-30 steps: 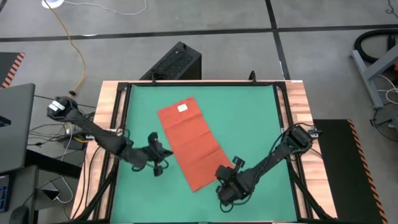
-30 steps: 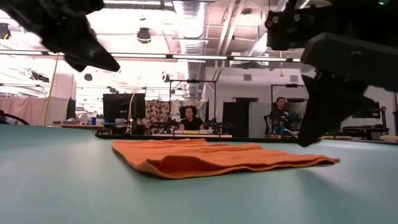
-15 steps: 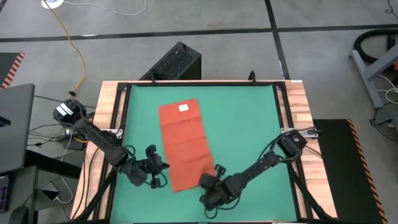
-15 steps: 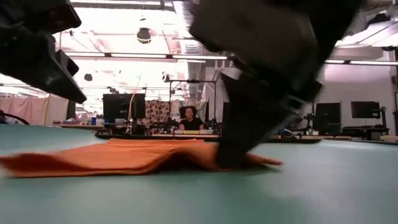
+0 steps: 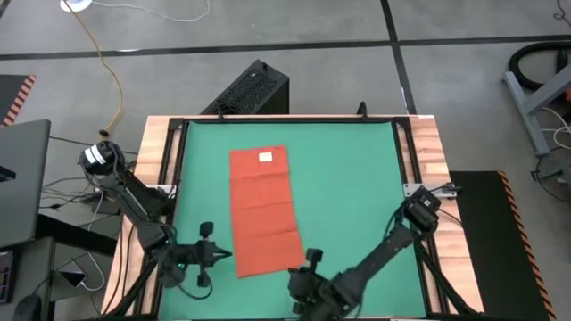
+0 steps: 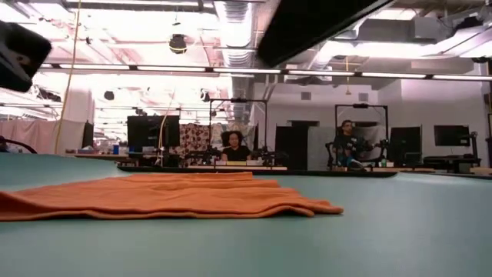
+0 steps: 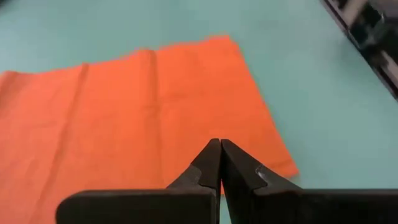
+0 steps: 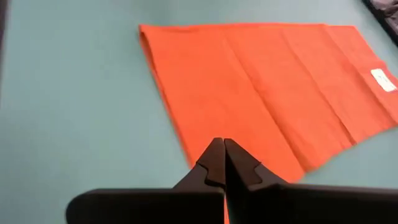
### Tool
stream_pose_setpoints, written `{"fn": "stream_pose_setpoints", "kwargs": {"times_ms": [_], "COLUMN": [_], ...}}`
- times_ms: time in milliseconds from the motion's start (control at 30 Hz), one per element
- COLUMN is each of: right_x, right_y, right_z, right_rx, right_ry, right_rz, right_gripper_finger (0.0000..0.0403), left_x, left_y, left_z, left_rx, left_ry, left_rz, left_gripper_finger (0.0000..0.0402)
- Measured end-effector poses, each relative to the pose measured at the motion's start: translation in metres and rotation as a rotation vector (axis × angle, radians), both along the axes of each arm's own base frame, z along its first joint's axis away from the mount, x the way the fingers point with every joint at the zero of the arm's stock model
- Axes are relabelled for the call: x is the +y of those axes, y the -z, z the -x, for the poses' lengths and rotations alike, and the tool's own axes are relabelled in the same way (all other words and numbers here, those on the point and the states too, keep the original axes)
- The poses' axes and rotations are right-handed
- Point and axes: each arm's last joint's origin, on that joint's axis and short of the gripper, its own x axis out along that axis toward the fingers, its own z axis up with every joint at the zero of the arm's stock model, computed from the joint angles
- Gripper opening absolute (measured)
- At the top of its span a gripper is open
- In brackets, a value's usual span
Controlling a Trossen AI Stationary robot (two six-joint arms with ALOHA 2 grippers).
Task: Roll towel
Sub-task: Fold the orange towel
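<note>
The towel point(image 5: 262, 210) lies spread flat and unrolled on the green mat point(image 5: 357, 187), a long orange-red rectangle running from the far middle of the mat toward the near edge. Its small white tag point(image 5: 265, 158) sits near the far short edge. In the low view the towel point(image 6: 161, 196) shows as a thin, slightly rumpled layer lying on the mat, with faint fold lines along its length.

The left gripper point(image 5: 217, 256) hangs just beside the near left corner of the towel, low over the mat, with its fingers pressed together; in its wrist view the closed tips point(image 7: 219, 163) point at the towel's near edge and hold nothing. The right gripper point(image 5: 311, 259) is just off the near right corner of the towel, fingers also pressed together and empty; in its wrist view the tips point(image 8: 220, 160) meet over the cloth's edge, and the tag point(image 8: 384, 79) shows at the far end.

The mat fills a table framed by a wooden border point(image 5: 426, 152). On the floor behind the table stands a black box point(image 5: 251, 88), and a yellow cable point(image 5: 105, 62) trails across the floor. In the low view, two people point(image 6: 235, 145) sit in the room far beyond the table.
</note>
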Motion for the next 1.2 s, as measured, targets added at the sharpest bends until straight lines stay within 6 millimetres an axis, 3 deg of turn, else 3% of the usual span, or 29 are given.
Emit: {"fn": "stream_pose_setpoints", "kwargs": {"times_ms": [100, 300, 533, 733, 1000, 1200], "right_x": [0.002, -0.014, -0.024, -0.035, -0.031, -0.031], "right_y": [0.002, 0.032, 0.034, 0.034, 0.034, 0.060], "right_z": [0.005, -0.002, -0.009, -0.017, -0.015, -0.008], "right_rx": [-0.022, -0.034, -0.007, 0.003, 0.011, -0.016], "right_ry": [0.036, 0.094, 0.104, 0.117, 0.098, 0.080], "right_rz": [-0.023, -0.045, -0.071, -0.052, -0.075, -0.122], "right_gripper_finger": [0.0008, 0.0008, 0.0007, 0.0007, 0.0007, 0.0007], "left_x": [-0.007, -0.027, -0.052, -0.059, -0.059, -0.055], "left_y": [0.010, 0.038, 0.048, 0.063, 0.071, 0.075], "left_z": [0.003, -0.008, -0.022, -0.026, -0.023, -0.016], "left_rx": [-0.009, 0.029, 0.060, 0.111, 0.217, 0.287], "left_ry": [-0.032, 0.025, 0.038, 0.038, 0.019, -0.030], "left_rz": [0.017, 0.001, -0.013, -0.005, 0.048, 0.052], "left_gripper_finger": [0.0000, 0.0000, 0.0000, 0.0000, 0.0000, 0.0000]}}
